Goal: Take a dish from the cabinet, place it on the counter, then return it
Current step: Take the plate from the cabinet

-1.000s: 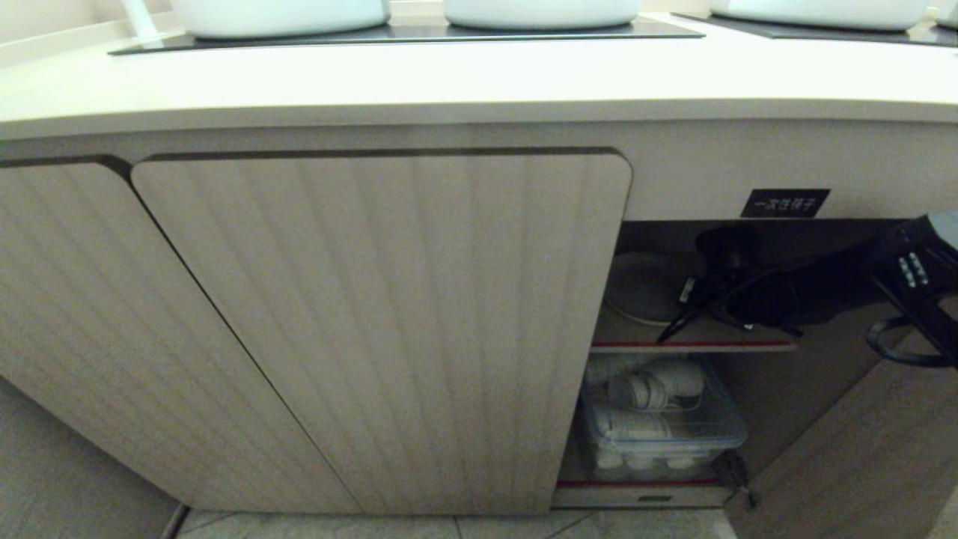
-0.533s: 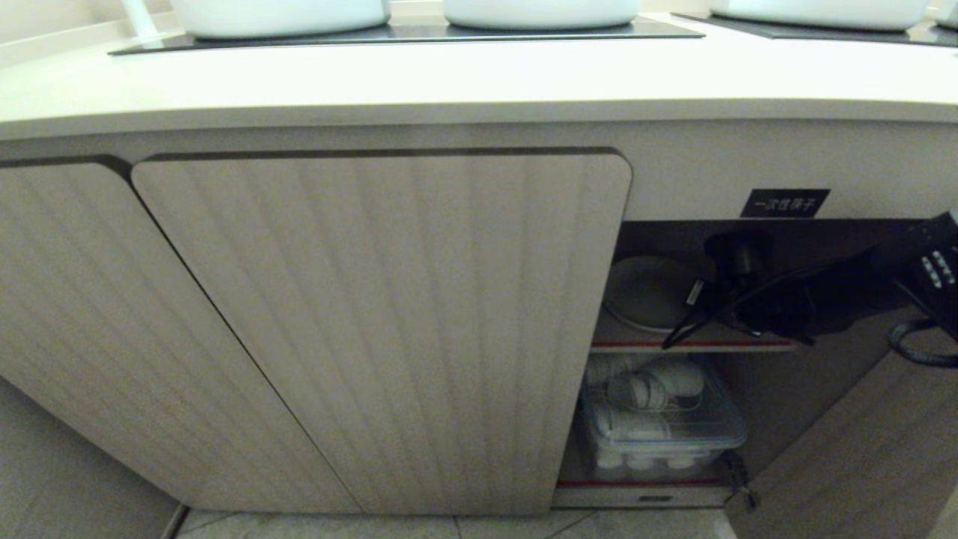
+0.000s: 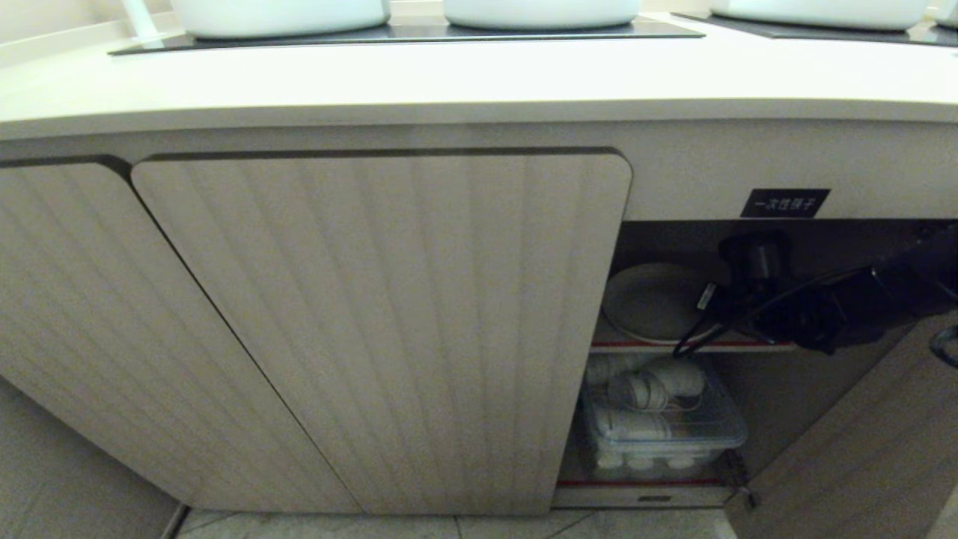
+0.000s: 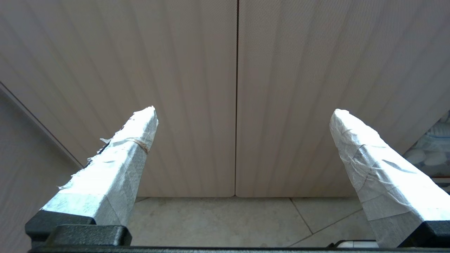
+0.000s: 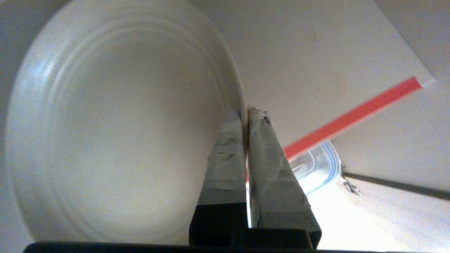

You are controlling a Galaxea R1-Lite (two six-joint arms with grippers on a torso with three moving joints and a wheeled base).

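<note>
- right gripper [image 5: 246, 114] clamped on the rim of the dish [image 5: 116, 123]; taped fingers [image 5: 225, 165] pressed together with the rim edge between them, one finger inside the plate, one outside.
- in the head view the right gripper [image 3: 707, 303] sits inside the open bay of the cabinet [image 3: 374, 314], at about 3 o'clock of the frame; the black arm comes in from the right edge.
- dish [image 3: 647, 303] is at the upper shelf [image 3: 756, 346], left part of the bay, grip point on its 3 o'clock rim. Can't tell whether it's flat on the shelf or slightly lifted.
- shelf has a red front edge strip [image 5: 351, 117].
- below the shelf: clear plastic container [image 3: 662, 427] with white items inside, at 6 o'clock from the dish.
- black label [image 3: 783, 203] with white characters above the bay, roughly 1 o'clock from the dish.
- counter [image 3: 479, 82] runs across the top; white vessels [image 3: 539, 11] stand on a black cooktop panel [image 3: 404, 34] at 12 o'clock.
- left gripper [image 4: 242, 112]: fingers wide apart, holding nothing, facing closed ribbed doors [image 4: 309, 88] with tiled floor [image 4: 218, 221] beneath. Not visible in the head view.
</note>
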